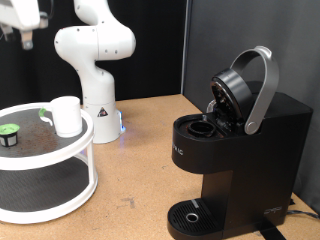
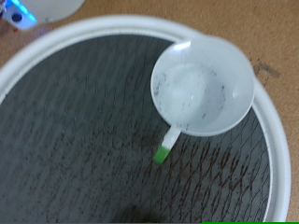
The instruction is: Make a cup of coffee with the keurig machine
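Up in the exterior view's top left corner, the pincer (image 1: 25,35) hangs high over the white round tray (image 1: 75,190). Only part of it is in frame, so can't tell how far apart the fingers are; nothing seen held. Below the pincer and off to the right, the cup (image 1: 66,115) stands upright on the tray's top shelf, and a green-topped pod (image 1: 10,132) sits just beside it on the same shelf. Well apart from the pincer, across the table, is the keurig machine (image 1: 240,140), with its lid (image 1: 245,85) tipped up. The pod chamber (image 1: 200,128) looks empty, and nothing is on the drip tray (image 1: 192,215).

Wrist view: no fingers in frame. Camera looks straight down into the cup (image 2: 201,89), so the pincer is above it and not touching. Inside is pale and blurry, looks empty. Its handle (image 2: 166,149) sticks out sideways over the dark mesh and has a green tip. The tray rim (image 2: 277,131) runs close past the cup.

Judgement: early stage, still at pickup, neither cup nor pod is in the machine. A grasp on the cup would call for a straight descent, lined up on wall or handle, minding the nearby rim.
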